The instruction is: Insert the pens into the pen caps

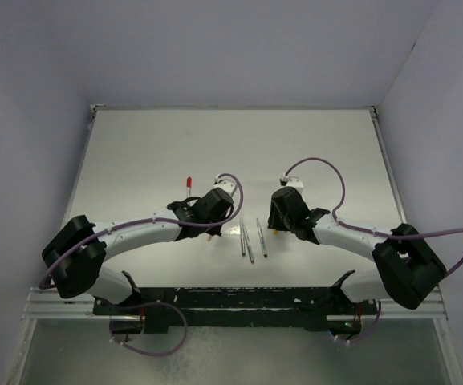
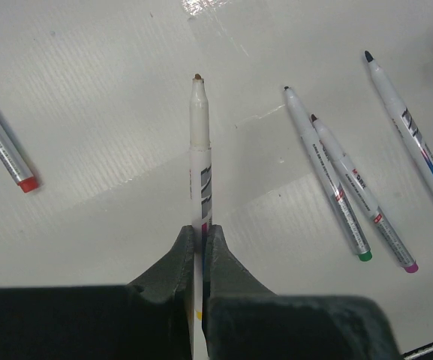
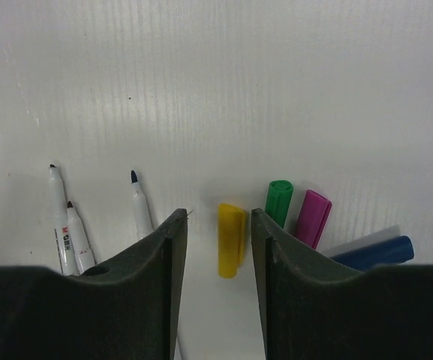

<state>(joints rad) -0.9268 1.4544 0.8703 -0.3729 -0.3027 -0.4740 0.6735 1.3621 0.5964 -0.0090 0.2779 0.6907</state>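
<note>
**Left arm's got a pen, right arm is straddling the yellow cap**

Closest to the near edge of the table (image 1: 231, 144), roughly midway between the left and right edges, three uncapped pens lie flat. The green-ended pen (image 2: 326, 172) and magenta-ended pen (image 2: 362, 193) are right up against each other, and the blue-ended pen (image 2: 411, 138) sits a bit apart. Just left of them, the left gripper (image 2: 199, 229) is clamped tight on the held pen (image 2: 199, 157), with the tip poking out past the fingers. Just right of them, the right gripper (image 3: 218, 214) has its jaws partly open, one finger on each side of the yellow cap (image 3: 230, 238), which lies on the table. It doesn't look like they're touching it. Toward the right edge come the green cap (image 3: 279, 201), the purple cap (image 3: 314, 217) and the dark blue cap (image 3: 374, 253), which is half hidden behind a finger. Farther back toward the far edge, the red-ended pen (image 2: 2, 142) lies on its own.
</note>
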